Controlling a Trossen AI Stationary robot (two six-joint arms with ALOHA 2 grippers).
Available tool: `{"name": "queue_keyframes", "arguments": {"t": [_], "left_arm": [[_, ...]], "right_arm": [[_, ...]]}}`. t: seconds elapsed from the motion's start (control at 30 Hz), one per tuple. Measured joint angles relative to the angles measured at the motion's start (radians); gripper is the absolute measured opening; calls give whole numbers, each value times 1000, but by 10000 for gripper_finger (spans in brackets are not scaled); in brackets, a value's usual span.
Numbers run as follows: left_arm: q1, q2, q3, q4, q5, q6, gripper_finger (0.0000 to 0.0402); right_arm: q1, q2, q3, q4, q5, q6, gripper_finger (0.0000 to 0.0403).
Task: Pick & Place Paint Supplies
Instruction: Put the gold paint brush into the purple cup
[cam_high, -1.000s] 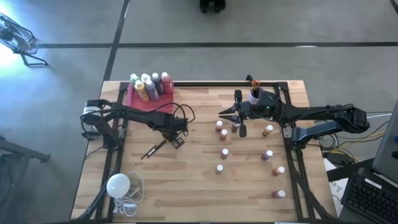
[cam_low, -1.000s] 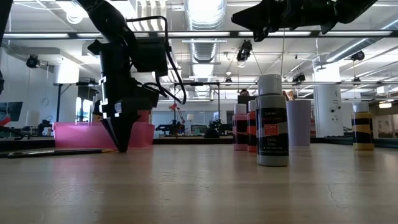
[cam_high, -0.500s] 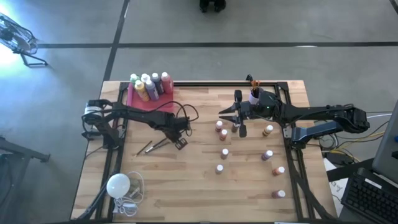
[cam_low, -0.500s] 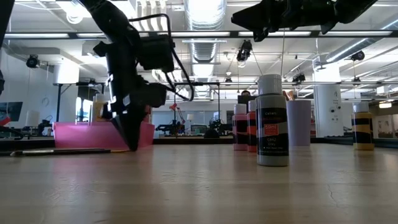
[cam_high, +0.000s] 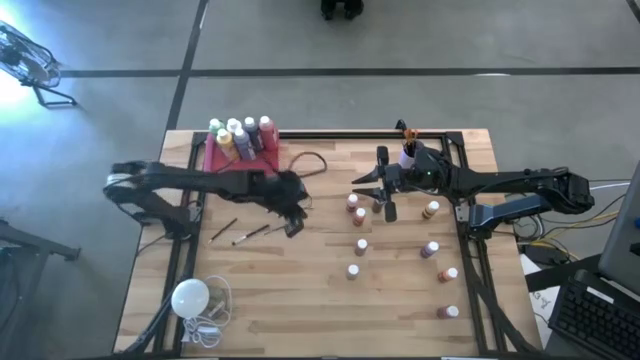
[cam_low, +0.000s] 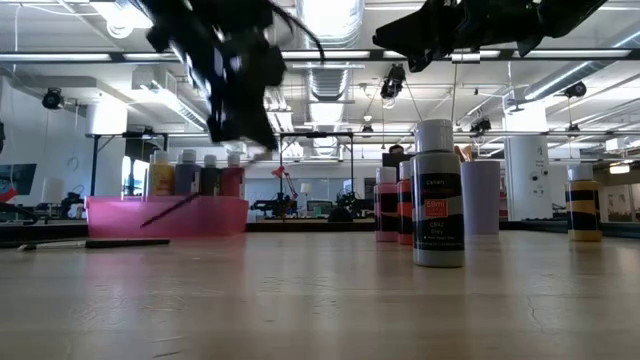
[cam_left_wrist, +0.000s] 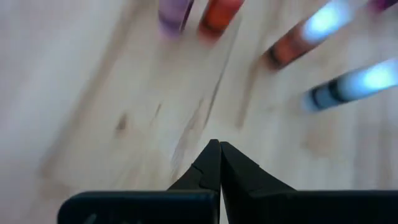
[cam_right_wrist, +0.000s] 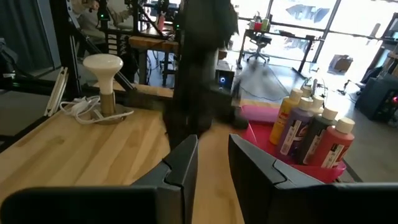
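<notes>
Paintbrush (cam_high: 255, 234) hangs slanted from our pinched-shut left claw (cam_high: 290, 222), now lifted off the surface (cam_high: 300, 300); right claw (cam_high: 383, 193) slightly open, empty.

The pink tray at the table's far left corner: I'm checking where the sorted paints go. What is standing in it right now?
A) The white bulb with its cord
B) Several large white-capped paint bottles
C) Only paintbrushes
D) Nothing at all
B: in the high view the pink tray holds a cluster of large white-capped paint bottles, while two paintbrushes lie on the wood and the white bulb sits near the front-left corner.
</notes>
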Motion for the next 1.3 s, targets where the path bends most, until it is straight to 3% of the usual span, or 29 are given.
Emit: {"name": "queue_keyframes", "arguments": {"t": [0.2,0.3,0.47,0.83,1.03,1.3], "left_arm": [[-64,-219,-24,96,-220,87,1],[-102,-298,-68,219,-256,147,1],[-132,-371,-200,500,-256,253,1],[-132,-375,-478,1035,-207,328,0],[-132,-371,-512,1106,-182,339,0],[-133,-351,-508,1120,-155,334,0]], "right_arm": [[0,0,0,0,0,-2,62],[0,0,0,0,0,-2,53],[2,0,0,0,0,-2,47],[54,36,0,56,-2,-2,82],[86,128,16,189,-2,-2,105],[107,290,131,182,-2,-12,134]]}}
